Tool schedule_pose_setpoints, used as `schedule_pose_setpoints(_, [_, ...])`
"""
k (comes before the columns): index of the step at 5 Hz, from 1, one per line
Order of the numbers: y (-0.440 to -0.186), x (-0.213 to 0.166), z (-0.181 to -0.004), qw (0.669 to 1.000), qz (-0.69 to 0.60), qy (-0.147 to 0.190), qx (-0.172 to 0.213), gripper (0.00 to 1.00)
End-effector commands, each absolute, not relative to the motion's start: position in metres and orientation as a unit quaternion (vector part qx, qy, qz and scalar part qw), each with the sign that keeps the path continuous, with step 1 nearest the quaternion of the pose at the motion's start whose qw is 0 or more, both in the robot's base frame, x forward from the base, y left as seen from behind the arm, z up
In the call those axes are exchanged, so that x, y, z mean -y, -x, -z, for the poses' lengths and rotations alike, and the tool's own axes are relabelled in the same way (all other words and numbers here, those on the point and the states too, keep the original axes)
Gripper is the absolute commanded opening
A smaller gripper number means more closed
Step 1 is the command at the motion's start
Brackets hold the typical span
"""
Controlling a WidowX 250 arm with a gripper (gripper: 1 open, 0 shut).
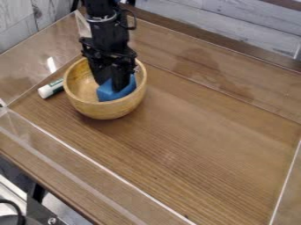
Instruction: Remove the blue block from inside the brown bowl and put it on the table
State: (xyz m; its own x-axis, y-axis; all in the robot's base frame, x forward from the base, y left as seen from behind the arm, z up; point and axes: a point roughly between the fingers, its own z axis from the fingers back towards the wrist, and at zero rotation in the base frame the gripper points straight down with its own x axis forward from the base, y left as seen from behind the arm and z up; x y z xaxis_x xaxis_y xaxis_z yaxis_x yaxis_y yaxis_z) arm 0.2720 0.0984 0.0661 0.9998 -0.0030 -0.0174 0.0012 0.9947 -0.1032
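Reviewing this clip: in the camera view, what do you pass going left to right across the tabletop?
White-and-green marker → brown bowl, with the gripper lowered into it, shut on the blue block → a long stretch of bare table → the clear plastic wall at the right edge.
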Motion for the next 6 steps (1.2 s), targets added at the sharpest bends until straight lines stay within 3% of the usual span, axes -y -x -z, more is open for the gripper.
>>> schedule_pose_setpoints(1, [-0.2829, -0.1007, -0.0945, 0.999, 0.009, 0.032, 0.035, 0.00])
schedule_pose_setpoints(6, [-0.2826, -0.0967, -0.1036, 0.999, 0.014, 0.033, 0.034, 0.00])
